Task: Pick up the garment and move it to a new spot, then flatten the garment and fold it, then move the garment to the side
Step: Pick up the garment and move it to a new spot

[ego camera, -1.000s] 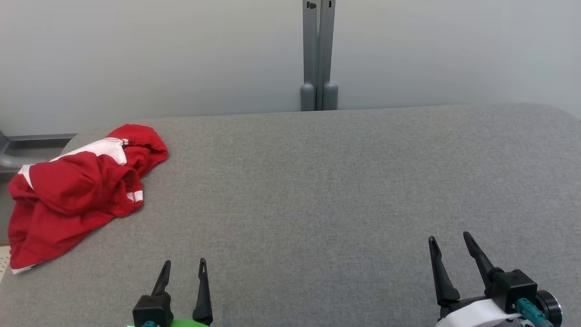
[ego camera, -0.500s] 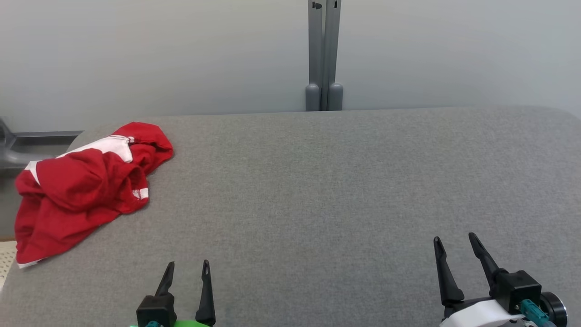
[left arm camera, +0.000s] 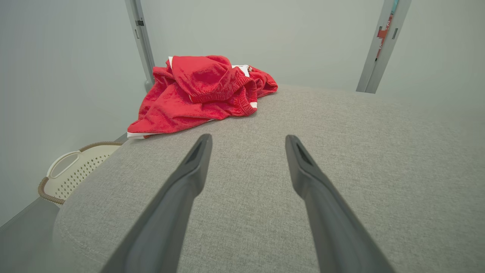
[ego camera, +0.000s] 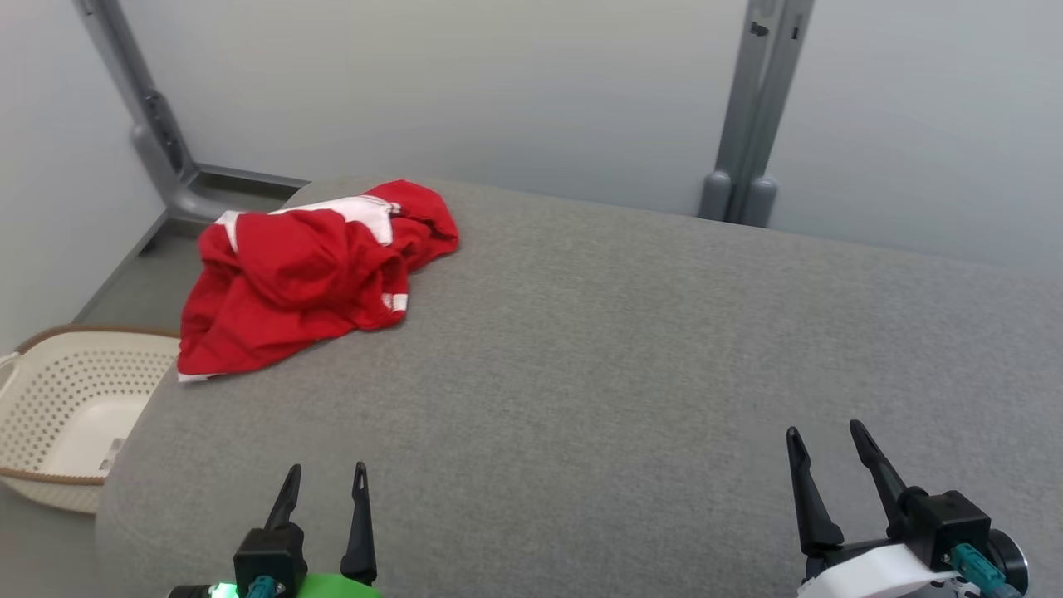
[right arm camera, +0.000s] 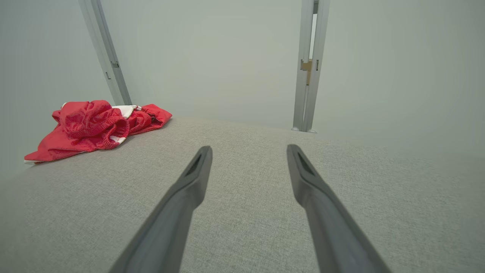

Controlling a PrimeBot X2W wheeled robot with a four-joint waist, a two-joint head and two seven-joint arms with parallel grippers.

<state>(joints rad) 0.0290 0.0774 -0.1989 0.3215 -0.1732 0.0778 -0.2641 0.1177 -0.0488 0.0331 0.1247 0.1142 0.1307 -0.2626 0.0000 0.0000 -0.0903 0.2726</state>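
- Over at the far left corner of the grey fabric table (ego camera: 623,332), the red shorts (ego camera: 307,266) sit in a crumpled heap, with white trim showing along the top and at one hem.
- From my left wrist view you can make out the gathered elastic waistband bunched on top of the pile. One flatter flap of the shorts runs out to the table's left edge.
- My left gripper (ego camera: 327,469) is down at the near edge of the table, fingers spread apart with nothing between them. It's over bare fabric, well short of the shorts.
- My right gripper (ego camera: 823,429) is the same deal on the near right side: jaws wide, empty, and a long way from the shorts.
- Off the table's left side there's a cream perforated laundry basket (ego camera: 58,407) with a brown rim, sitting lower down on the floor, just below where that flap reaches the edge.
- Behind the table is a plain pale wall. A double grey post (ego camera: 751,124) stands at the far edge, and another grey post (ego camera: 149,124) is in the left corner.
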